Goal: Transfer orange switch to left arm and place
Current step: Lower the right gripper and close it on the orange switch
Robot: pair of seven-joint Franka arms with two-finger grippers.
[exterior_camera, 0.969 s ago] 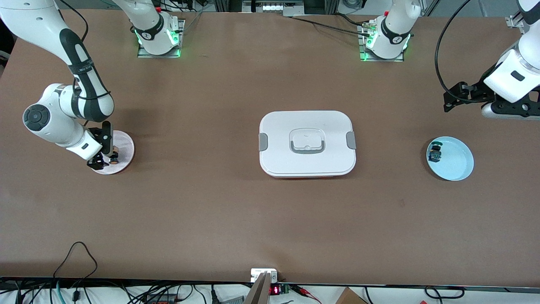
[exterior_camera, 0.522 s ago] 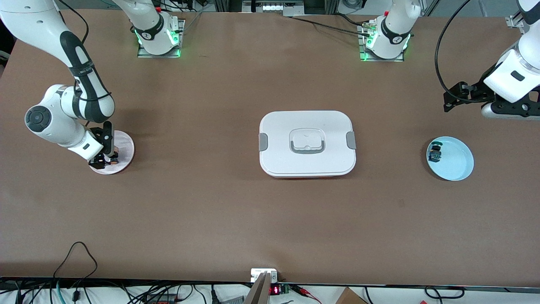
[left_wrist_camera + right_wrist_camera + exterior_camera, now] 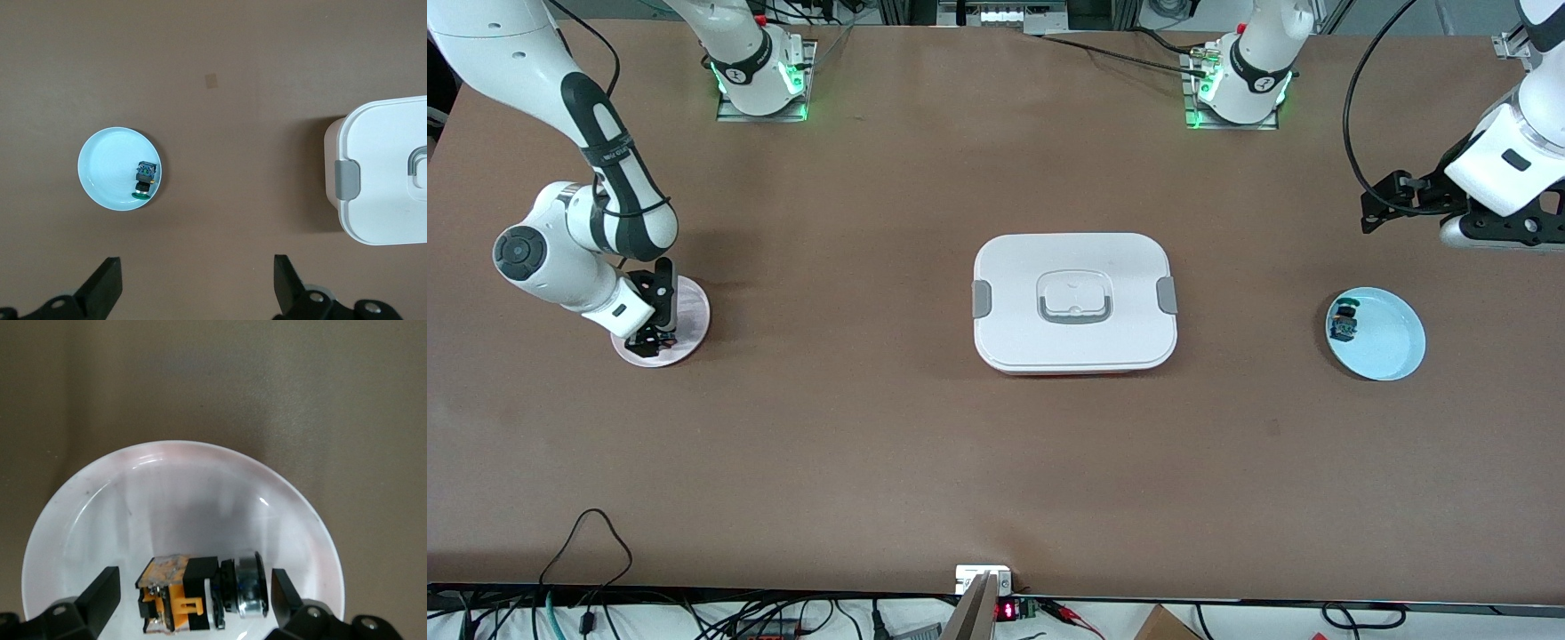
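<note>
The orange switch point(image 3: 193, 597), a small black and orange block with a metal-ringed cap, lies on its side on a pale pink plate point(image 3: 167, 487) at the right arm's end of the table. My right gripper point(image 3: 195, 590) is down on the plate, open, one finger on each side of the switch, with a small gap at both. In the front view this gripper point(image 3: 655, 340) covers most of the switch. The white box point(image 3: 1074, 302) sits at mid-table. My left gripper point(image 3: 1378, 209) waits open and empty above the table at the left arm's end.
A light blue plate point(image 3: 1387, 342) with a small green-capped part point(image 3: 1344, 322) lies at the left arm's end, nearer to the front camera than the left gripper. The left wrist view shows this blue plate point(image 3: 110, 173), the part point(image 3: 143, 180) and the box's clip side point(image 3: 387, 180).
The right arm has shifted slightly toward mid-table and lowered its gripper around the switch on the pink plate. The left arm has not moved.
</note>
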